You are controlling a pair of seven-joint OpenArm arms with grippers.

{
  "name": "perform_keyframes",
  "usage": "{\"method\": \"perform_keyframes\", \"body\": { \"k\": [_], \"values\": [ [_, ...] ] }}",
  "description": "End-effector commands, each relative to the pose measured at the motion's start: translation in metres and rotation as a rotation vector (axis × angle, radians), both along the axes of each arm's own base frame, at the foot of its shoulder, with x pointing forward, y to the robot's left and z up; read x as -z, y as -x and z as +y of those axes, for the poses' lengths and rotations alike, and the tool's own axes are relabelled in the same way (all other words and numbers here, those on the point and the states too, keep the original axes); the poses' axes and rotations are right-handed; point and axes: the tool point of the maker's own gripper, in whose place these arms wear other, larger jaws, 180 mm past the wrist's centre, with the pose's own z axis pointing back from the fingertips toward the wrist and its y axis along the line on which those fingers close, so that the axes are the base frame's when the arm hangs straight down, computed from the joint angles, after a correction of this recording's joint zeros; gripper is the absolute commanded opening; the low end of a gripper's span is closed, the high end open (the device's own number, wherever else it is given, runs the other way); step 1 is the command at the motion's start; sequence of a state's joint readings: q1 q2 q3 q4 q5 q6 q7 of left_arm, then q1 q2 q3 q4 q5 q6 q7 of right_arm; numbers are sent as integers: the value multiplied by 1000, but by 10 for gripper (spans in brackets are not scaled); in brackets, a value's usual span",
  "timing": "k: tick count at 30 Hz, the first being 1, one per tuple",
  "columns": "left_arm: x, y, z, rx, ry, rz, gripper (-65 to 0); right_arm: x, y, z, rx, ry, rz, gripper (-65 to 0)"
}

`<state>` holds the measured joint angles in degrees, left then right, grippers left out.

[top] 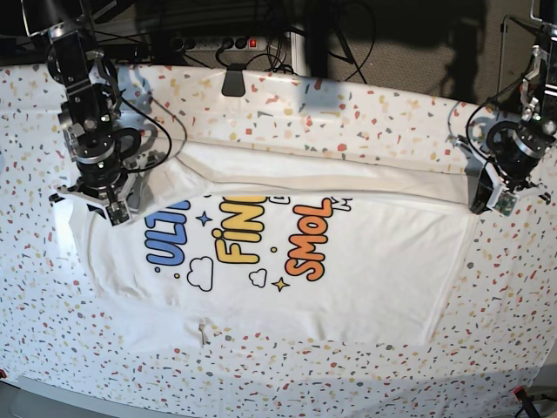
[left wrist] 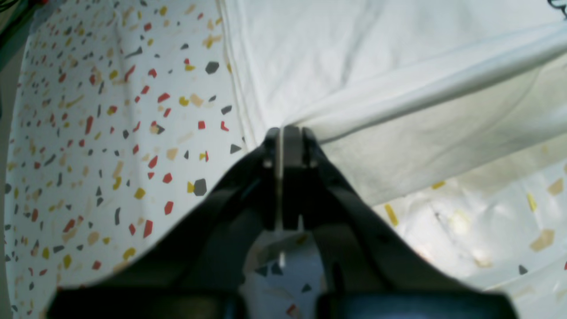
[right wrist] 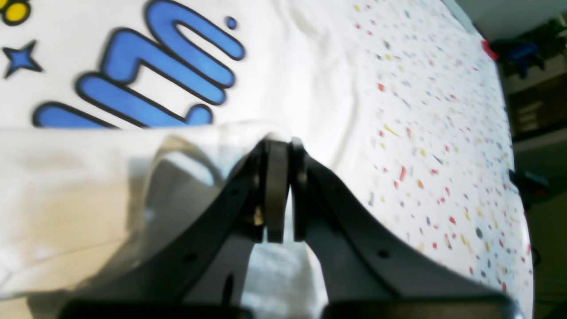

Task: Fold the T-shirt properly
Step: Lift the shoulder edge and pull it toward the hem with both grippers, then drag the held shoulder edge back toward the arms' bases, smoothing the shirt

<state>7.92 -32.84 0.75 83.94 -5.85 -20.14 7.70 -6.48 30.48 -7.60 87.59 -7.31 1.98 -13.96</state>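
Observation:
The white T-shirt (top: 374, 270) lies spread on the speckled table (top: 365, 113) with its blue, yellow and orange print facing up. Its far edge is raised into a taut band (top: 331, 174) running between the two arms. On the base view's right, my left gripper (top: 481, 206) is shut on a corner of the T-shirt (left wrist: 354, 66), the fabric pinched at the left gripper's (left wrist: 285, 131) tips. On the base view's left, my right gripper (top: 116, 213) is shut on the other corner; in the right wrist view the right gripper (right wrist: 281, 142) pinches white cloth (right wrist: 88, 177) beside blue lettering (right wrist: 155, 75).
A black clip (top: 233, 80) sits on the table's far edge, with a power strip (top: 213, 42) and cables behind it. The table's front edge (top: 261, 409) runs just below the shirt's near hem. A red and blue clamp (right wrist: 509, 48) shows at the table's corner.

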Motion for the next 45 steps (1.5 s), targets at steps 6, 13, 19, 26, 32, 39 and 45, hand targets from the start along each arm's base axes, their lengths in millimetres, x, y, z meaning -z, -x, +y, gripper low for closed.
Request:
{"method": "perform_keyframes", "body": {
  "k": [6, 13, 19, 26, 32, 39, 45],
  "values": [
    [-18, -11, 5, 3, -7, -59, -650, -13, -10, -1, -21, 41, -44, -650],
    [-19, -15, -3, 2, 12, -70, -650, -13, -9, -2, -21, 41, -44, -650],
    [-15, -30, -1, -20, -8, -77, -650, -12, -9, -2, -16, 43, -38, -650],
    [-3, -36, 13, -44, -51, -49, -650, -12, -9, -3, -15, 43, -37, -650],
    [-4, -37, 13, -44, -54, -53, -480, -12, -9, -3, -16, 42, -38, -526],
    [-14, -47, 26, -16, -213, -79, -402, -35, -16, -20, 65, 105, -135, -353],
    [-23, -42, 28, 23, -357, -52, -403, -38, 0, -18, 72, 122, -94, -353]
  ]
}}
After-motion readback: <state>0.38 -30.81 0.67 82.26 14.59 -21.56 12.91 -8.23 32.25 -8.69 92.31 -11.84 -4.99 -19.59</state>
